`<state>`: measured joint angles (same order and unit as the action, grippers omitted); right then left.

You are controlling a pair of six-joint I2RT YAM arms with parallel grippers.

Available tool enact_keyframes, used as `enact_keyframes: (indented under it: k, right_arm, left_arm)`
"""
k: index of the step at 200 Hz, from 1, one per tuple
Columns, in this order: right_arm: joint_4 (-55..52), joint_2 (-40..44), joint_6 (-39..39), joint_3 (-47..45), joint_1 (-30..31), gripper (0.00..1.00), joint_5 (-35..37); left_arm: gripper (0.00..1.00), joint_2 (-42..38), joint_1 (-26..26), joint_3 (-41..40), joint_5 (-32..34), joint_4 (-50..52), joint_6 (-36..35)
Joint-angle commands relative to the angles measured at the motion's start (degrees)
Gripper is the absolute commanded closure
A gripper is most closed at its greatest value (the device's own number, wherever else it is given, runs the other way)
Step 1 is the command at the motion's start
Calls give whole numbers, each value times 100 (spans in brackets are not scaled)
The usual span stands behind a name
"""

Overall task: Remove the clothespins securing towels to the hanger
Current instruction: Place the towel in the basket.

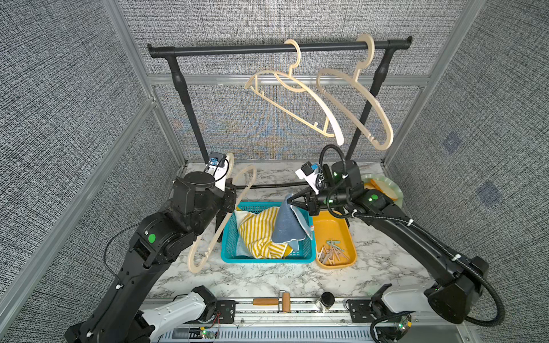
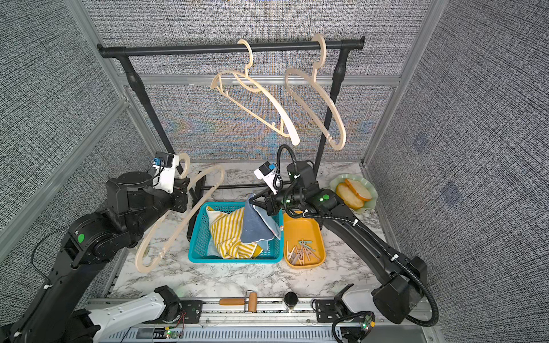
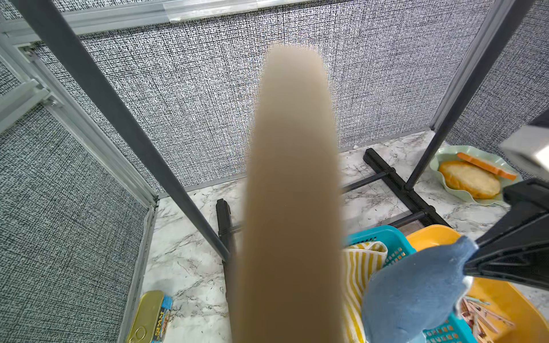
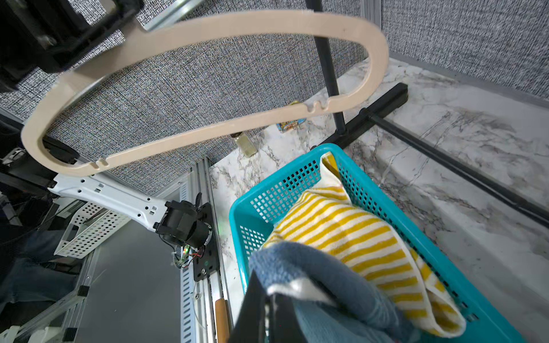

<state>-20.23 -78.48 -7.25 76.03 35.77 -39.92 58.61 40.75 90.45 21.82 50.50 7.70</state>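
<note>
— Teal basket (image 1: pixel 267 260)?
— Yellow-striped towel (image 1: pixel 255 231) lying inside. Blue towel (image 1: pixel 286 225) hangs over it, pinched in the closed right gripper (image 1: pixel 291 202).
— Orange tray (image 1: pixel 329 225)?
— Clothespins (image 1: pixel 331 252), a loose heap at its near end.
— Green plate (image 3: pixel 434 161)?
— Bread slices (image 3: pixel 469 179).
— Left gripper (image 1: pixel 233 197)?
— Clamped on a beige hanger (image 4: pixel 267 22).
— Writing?
— "SPAM" on a tin (image 3: pixel 148 317).

1. Grips a beige hanger (image 1: pixel 221 228) in the closed left gripper (image 1: pixel 232 205), tilted near the left edge of the counter (image 1: pixel 267 279).
2. Pinches the dark blue towel (image 1: pixel 286 225) by its peak in the right gripper (image 1: pixel 292 202), above the teal basket (image 1: pixel 267 260) holding the yellow-and-white striped towel (image 1: pixel 255 231).
3. Heaps clothespins (image 1: pixel 331 254) in the orange tray (image 1: pixel 332 225) just beside.
4. Hangs two bare hangers (image 1: pixel 297 101) on the black rail (image 1: pixel 225 50).
</note>
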Motion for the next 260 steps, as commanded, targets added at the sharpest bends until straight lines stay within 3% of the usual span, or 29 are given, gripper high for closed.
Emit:
enact_keyframes:
  k: [1,72,112,133,154,222,260]
  right_arm:
    - [368,-115,-98,-126,101,100,138]
    - [1030,-543,-419,-1482,403,100,708]
    - [986,-345,-489,-1796,457,100,961]
    - [814,-166,-426,-1801,456,68,1125]
    - [545,98,-285,-1720,431,54,1346]
    - [-195,1178,-96,-1642,-10,45,1386]
    - [-350,1644,-10,-1510,-621,43,407]
  left_arm:
    - [100,-42,-6,-22,-45,-285,-67]
    - [100,-16,-6,-136,-272,-338,-191]
    - [100,-49,2,-347,-1003,-502,-416]
    - [100,-96,-3,-438,-1400,-594,-467]
    - [100,-89,-4,-458,-1742,-611,-499]
    - [100,-81,1,-343,-2096,-666,-523]
    - [100,9,-5,-109,-2769,-551,-713]
